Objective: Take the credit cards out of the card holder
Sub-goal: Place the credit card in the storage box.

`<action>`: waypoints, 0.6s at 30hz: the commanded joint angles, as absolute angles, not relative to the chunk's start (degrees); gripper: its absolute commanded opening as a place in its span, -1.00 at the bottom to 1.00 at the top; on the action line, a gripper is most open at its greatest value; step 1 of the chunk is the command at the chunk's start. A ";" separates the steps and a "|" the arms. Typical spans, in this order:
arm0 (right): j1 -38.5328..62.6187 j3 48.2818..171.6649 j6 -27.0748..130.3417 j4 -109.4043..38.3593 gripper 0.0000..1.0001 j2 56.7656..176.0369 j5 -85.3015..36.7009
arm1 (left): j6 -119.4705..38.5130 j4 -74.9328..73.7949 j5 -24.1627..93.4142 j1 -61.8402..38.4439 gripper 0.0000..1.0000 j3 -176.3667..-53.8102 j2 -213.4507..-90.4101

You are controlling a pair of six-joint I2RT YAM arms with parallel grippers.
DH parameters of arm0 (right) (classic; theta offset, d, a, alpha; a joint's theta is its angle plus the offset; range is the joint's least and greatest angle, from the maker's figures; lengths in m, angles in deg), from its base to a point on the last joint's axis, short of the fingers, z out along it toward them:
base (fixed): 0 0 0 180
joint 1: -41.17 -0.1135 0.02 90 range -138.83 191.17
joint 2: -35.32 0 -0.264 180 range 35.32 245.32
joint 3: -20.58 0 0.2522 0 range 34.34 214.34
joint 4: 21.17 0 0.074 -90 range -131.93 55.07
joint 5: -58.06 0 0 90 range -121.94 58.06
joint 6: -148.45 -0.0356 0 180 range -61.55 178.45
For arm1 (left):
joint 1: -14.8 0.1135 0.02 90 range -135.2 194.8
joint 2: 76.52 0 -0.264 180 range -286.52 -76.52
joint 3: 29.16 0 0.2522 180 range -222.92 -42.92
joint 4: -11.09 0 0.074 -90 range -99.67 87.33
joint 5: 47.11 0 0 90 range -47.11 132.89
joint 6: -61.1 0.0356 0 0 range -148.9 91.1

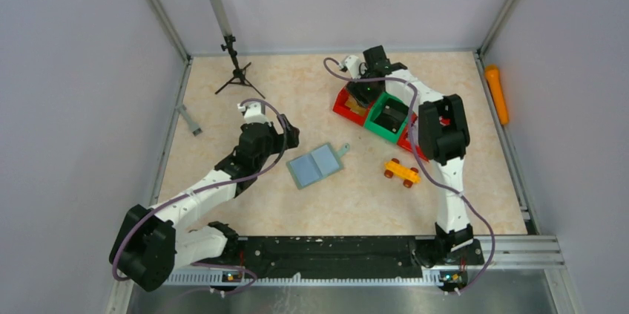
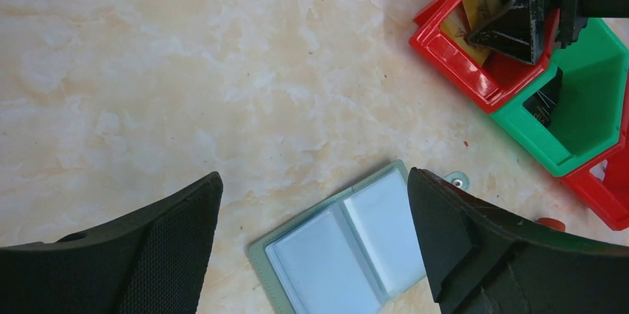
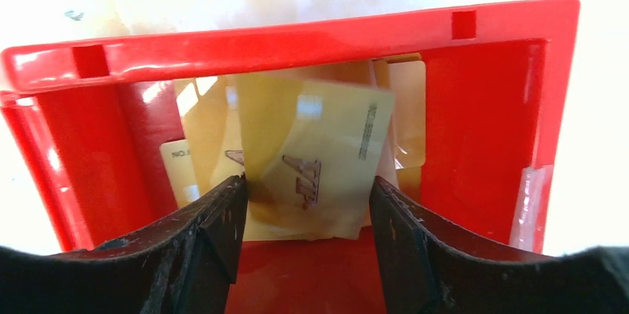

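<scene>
The card holder [image 1: 315,167] lies open and flat on the table, its pale grey sleeves [image 2: 348,247] showing nothing inside. My left gripper [image 1: 289,136] hovers open well above the table, behind and left of it [image 2: 313,175], touching nothing. My right gripper [image 1: 369,91] reaches down into the red bin [image 3: 297,43]. Several tan-yellow credit cards [image 3: 200,128] lean inside that bin. One tilted, blurred card [image 3: 326,151] sits just past my right gripper's [image 3: 308,180] open fingertips, and the jaws are not clamping it.
A green bin [image 1: 374,132] adjoins the red one, with another red bin behind the right arm. A yellow toy car [image 1: 401,173] stands right of the holder. A small tripod [image 1: 236,69] and a grey tool [image 1: 189,119] are at back left; an orange object [image 1: 497,93] lies outside the right rail.
</scene>
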State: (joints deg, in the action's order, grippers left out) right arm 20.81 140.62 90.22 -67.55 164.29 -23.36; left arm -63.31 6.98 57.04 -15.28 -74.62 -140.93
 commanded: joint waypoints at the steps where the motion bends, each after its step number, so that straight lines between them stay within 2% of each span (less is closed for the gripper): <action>1: 20.95 143.30 86.43 -63.72 0.33 163.49 -30.02 | -63.18 8.36 56.13 -14.97 0.92 -76.05 -141.09; 3: 20.87 142.62 84.89 -62.17 0.46 162.41 -30.76 | -63.03 8.57 55.53 -14.97 0.92 -76.10 -141.20; 4: 20.85 142.29 84.00 -61.26 0.80 161.72 -30.56 | -62.88 8.53 55.23 -14.91 0.92 -76.09 -141.29; 5: 20.80 141.85 83.59 -60.83 0.88 160.93 -29.98 | -62.65 8.45 55.01 -14.98 0.93 -76.20 -141.30; 11: 18.09 137.92 83.73 -56.07 0.89 154.77 -31.47 | -61.97 7.95 54.82 -14.99 0.95 -76.48 -141.34; 18: 8.87 134.62 79.61 -51.52 0.88 149.27 -52.10 | -61.51 8.08 54.42 -14.90 0.96 -76.24 -141.51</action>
State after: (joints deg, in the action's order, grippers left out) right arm 14.97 136.62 82.76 -57.45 156.35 -39.36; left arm -62.61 6.89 55.27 -15.24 -74.64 -140.95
